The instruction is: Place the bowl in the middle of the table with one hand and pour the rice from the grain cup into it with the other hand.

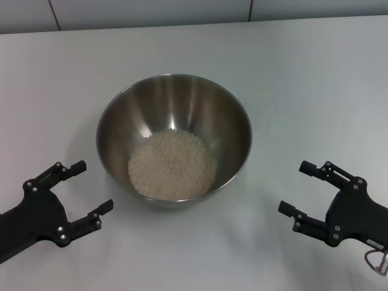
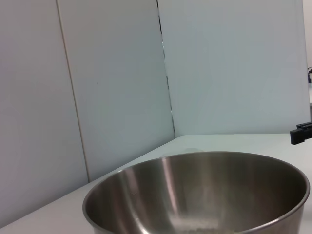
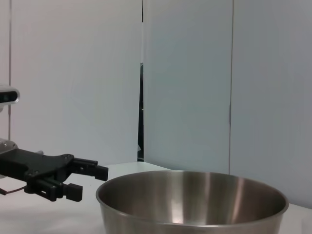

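Note:
The steel bowl (image 1: 182,103) stands upright in the middle of the white table (image 1: 309,79), holding a flat heap of pale rice (image 1: 173,165). My left gripper (image 1: 95,185) hovers open and empty just off the bowl's near left side, not touching it. My right gripper (image 1: 293,187) is open and empty off the near right side, a little farther away. The bowl (image 2: 195,195) fills the low part of the left wrist view. In the right wrist view the bowl (image 3: 195,200) shows with the left gripper (image 3: 90,183) to the left of it. The grain cup is out of view.
Bare white tabletop surrounds the bowl on all sides. Pale wall panels (image 1: 151,12) run along the table's far edge. A thin looped cable (image 1: 377,260) hangs by my right wrist at the lower right corner.

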`<state>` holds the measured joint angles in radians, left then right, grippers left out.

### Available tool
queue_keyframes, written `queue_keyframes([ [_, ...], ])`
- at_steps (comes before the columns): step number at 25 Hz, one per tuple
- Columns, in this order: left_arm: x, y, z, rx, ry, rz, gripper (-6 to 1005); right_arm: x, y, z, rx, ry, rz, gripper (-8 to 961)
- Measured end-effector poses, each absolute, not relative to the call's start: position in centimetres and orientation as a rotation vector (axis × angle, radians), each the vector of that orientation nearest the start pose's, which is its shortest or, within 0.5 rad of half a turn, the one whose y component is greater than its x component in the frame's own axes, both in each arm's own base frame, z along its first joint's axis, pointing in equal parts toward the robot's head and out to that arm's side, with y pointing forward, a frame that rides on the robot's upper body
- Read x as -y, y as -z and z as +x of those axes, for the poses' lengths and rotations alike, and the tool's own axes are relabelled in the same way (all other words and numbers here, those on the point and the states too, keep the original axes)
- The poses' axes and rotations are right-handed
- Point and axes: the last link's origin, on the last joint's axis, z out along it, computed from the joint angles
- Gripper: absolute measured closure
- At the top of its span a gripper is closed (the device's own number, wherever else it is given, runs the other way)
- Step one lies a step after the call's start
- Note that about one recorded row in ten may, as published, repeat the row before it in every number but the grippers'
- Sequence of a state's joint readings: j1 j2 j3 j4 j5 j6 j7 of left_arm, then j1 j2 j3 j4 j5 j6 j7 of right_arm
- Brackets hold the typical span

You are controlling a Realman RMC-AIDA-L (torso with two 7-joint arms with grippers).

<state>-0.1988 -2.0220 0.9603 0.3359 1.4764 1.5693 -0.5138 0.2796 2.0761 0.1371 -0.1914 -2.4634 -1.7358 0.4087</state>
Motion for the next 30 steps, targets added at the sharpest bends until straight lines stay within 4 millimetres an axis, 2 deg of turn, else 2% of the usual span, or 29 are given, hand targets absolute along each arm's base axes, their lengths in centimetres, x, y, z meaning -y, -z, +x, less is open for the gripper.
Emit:
queue_keyframes([
  [30,-21.85,1.72,-33.95,0.184,0.755,-2.44,172,-20.14,3.28,33.22,-0.273,-0.883,-2.359,151],
])
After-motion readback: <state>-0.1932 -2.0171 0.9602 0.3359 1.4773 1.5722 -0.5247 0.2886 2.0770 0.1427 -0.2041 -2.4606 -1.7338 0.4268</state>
